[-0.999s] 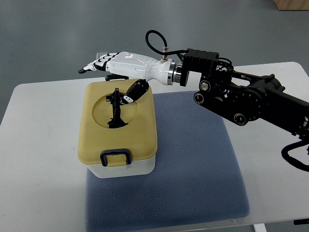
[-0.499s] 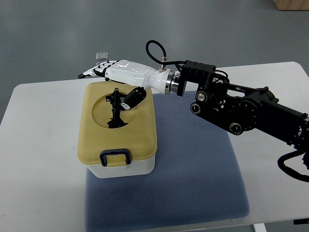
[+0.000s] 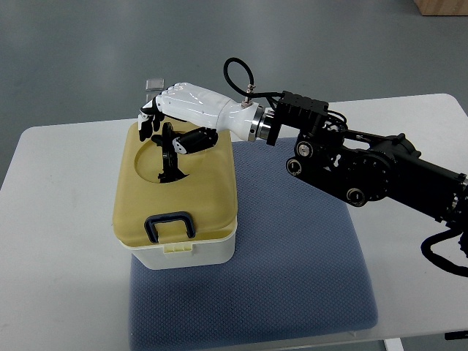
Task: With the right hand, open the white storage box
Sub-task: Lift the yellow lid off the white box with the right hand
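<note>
Since the earlier frame, the right hand [image 3: 172,117] has curled around the black handle on top of the lid [image 3: 175,183], and the lid now sits tilted, with its front clasp [image 3: 170,225] lifted clear of the white box base [image 3: 196,254]. The fingers [image 3: 150,121] and thumb close on the black handle from its two sides, above the round recess. The hand is thus closed on the lid, not spread. This grip on the handle probably serves to lift the lid; whether a hinge sits at the far edge cannot be told.

The right arm [image 3: 365,164] enters from the right edge and reaches across the blue mat [image 3: 292,263]. The left arm does not show in the view.

The storage box stands on the left part of the mat, which lies on the white desk [image 3: 66,219]. Its lid is a dull yellow with rounded corners, a circular depression in the top and a dark blue clasp at the near edge. The base is white and slightly narrower than the lid. A pale tab [image 3: 178,249] shows just below the clasp, suggesting the catch is released.

By judgement, opening has begun but the lid is only slightly raised.
</note>
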